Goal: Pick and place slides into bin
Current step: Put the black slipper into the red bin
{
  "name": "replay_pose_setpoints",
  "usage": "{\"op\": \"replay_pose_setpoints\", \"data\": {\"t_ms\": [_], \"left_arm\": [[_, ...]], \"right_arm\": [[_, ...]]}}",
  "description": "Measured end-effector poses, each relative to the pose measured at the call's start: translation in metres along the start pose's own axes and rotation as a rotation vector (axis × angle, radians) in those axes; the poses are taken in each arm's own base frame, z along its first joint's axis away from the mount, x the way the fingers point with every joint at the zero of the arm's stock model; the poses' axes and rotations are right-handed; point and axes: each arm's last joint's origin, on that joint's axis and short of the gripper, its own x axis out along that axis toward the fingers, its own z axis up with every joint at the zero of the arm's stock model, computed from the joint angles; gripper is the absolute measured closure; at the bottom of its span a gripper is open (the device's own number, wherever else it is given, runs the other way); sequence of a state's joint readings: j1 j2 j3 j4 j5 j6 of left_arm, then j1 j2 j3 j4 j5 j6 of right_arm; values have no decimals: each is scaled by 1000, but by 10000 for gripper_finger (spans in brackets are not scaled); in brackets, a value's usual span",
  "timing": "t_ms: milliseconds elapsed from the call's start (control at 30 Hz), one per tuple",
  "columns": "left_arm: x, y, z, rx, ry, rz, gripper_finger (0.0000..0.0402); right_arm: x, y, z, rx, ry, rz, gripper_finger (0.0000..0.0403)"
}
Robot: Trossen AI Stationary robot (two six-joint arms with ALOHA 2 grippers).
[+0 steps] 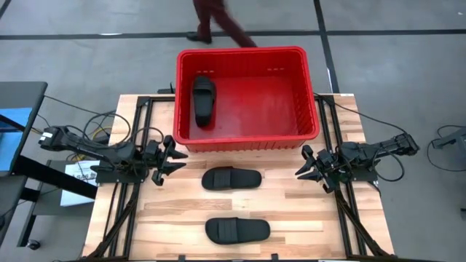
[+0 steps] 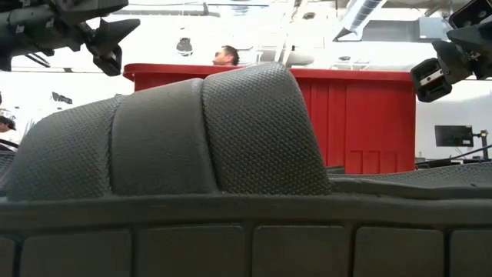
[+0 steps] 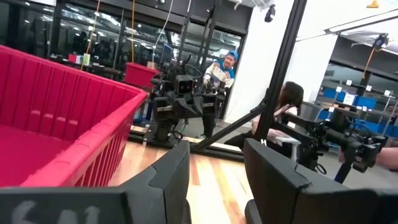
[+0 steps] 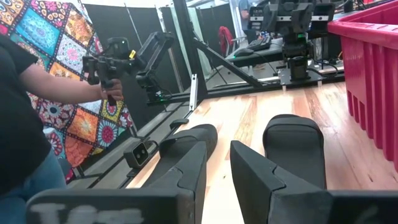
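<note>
Plainly, slides: matte black slip-on sandals with oval soles and a wide pebbled strap; three show from above.
Slide in bin [image 1: 203,100]: lies lengthwise against the bin's left wall, toes toward the far wall.
Middle slide [image 1: 231,178]: flat on the table just in front of the bin's near wall, lying crosswise, between the two grippers and apart from both.
Near slide [image 1: 237,230]: crosswise by the table's front edge; its strap fills the low view.
Bin [image 1: 248,138]: bright red plastic tub with tapered ribbed walls and a rolled rim, at the table's far edge.
Left gripper [image 1: 173,156]: hangs above the table by the bin's near-left corner, fingers spread, nothing between them; the middle slide lies to its right.
Right gripper [image 1: 305,164]: hangs by the bin's near-right corner, fingers parted and bare; the middle slide lies ahead of its tips.
Table [image 1: 291,218]: pale wood planks with black frame rails along both sides.
Room: grey floor; a person [image 1: 216,22] walks past behind the bin; a person's arm [image 4: 59,87] holds a handheld controller at the table's side.
</note>
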State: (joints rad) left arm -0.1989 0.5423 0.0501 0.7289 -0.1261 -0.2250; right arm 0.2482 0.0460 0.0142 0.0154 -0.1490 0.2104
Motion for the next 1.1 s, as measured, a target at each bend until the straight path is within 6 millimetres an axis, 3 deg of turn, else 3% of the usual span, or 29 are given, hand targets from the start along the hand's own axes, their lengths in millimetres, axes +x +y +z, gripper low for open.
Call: {"op": "replay_pose_setpoints", "data": {"t_ms": [500, 667, 867, 1100], "left_arm": [[-5, 1, -7, -57, -19, -10, 259], [-6, -5, -5, -28, -26, -111, 259], [-7, -13, -3, 7, -38, -275, 259], [-8, -16, -3, 34, -36, -317, 259]], "right_arm": [[0, 0, 0, 0, 0, 0, 338], [0, 0, 2, 71, -20, 5, 338], [-2, 4, 19, 209, -197, 43, 338], [-14, 12, 54, 2, -485, 77, 338]]}}
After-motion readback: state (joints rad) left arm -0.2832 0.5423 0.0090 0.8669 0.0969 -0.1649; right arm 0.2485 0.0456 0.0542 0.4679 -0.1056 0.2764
